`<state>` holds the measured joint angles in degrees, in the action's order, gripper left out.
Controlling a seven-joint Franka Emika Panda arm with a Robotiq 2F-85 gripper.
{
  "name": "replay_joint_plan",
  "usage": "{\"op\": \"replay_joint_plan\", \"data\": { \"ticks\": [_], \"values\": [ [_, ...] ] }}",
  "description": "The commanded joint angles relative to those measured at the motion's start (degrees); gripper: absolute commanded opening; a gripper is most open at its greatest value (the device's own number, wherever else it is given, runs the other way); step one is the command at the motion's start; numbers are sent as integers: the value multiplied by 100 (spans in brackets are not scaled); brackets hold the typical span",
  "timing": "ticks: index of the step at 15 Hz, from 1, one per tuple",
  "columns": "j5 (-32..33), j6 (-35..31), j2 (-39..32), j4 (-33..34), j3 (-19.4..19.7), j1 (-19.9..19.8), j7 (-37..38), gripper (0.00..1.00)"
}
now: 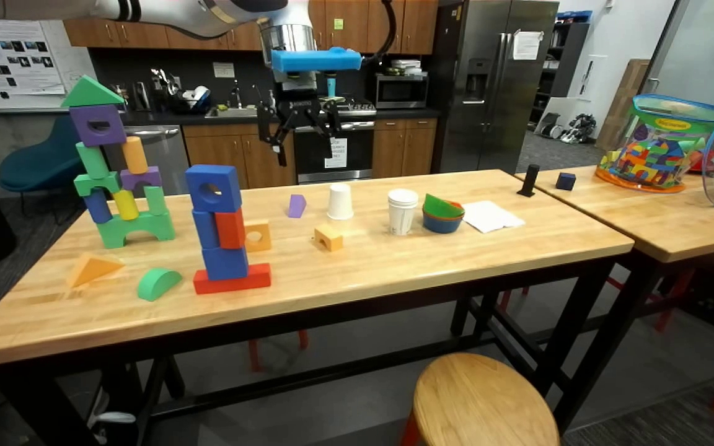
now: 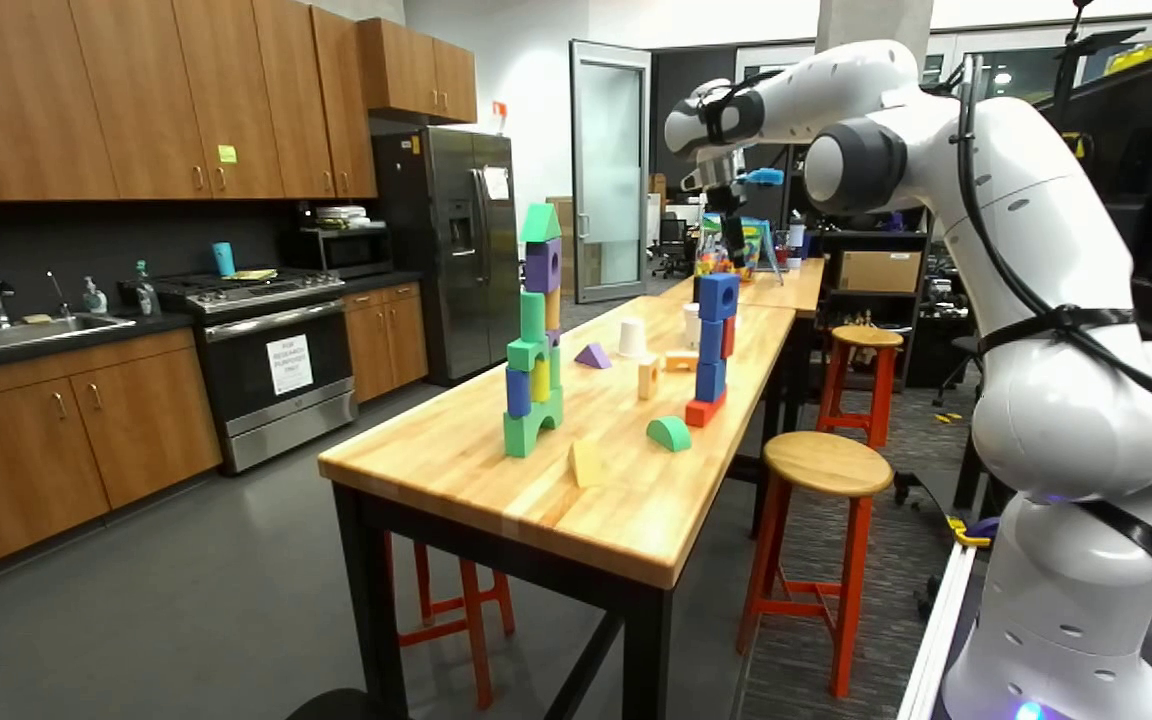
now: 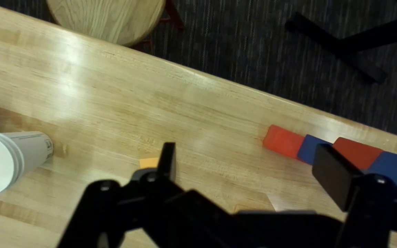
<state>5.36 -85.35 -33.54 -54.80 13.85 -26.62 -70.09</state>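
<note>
My gripper (image 1: 307, 145) is open and empty, held well above the wooden table (image 1: 388, 272). In the wrist view the two fingers (image 3: 248, 162) stand wide apart with the table top and parts of a red and a blue block showing between them. A tower of blue and red blocks (image 1: 227, 263) stands near the table's front edge; its blocks also show behind the right finger in the wrist view (image 3: 284, 141). An orange block (image 1: 329, 237) is partly hidden by the left finger in the wrist view (image 3: 148, 163). A purple block (image 1: 296, 206) and an upside-down white cup (image 1: 340, 202) lie farther back.
A taller multicoloured block tower (image 1: 137, 226) stands at the table's far left. A green half-round (image 1: 158, 284) and a yellow-orange wedge (image 1: 93, 270) lie near it. Stacked white cups (image 1: 401, 214), nested bowls (image 1: 442, 222) and a white napkin (image 1: 492, 215) are to the right. A stool (image 2: 826, 463) stands alongside.
</note>
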Motion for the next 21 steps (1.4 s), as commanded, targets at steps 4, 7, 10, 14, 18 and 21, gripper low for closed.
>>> {"op": "replay_joint_plan", "data": {
  "ticks": [4,7,10,14,18,21],
  "values": [
    [-79,232,-306,629,-201,-208,-331,100],
    [-225,337,-567,895,-326,-365,-378,100],
    [-342,403,-889,1170,-424,-461,-310,100],
    [-303,281,-895,957,-374,-408,-230,100],
    [-305,336,-1027,1137,-383,-412,-207,100],
    [-369,422,-1024,1159,-404,-440,-169,100]
  ]
}}
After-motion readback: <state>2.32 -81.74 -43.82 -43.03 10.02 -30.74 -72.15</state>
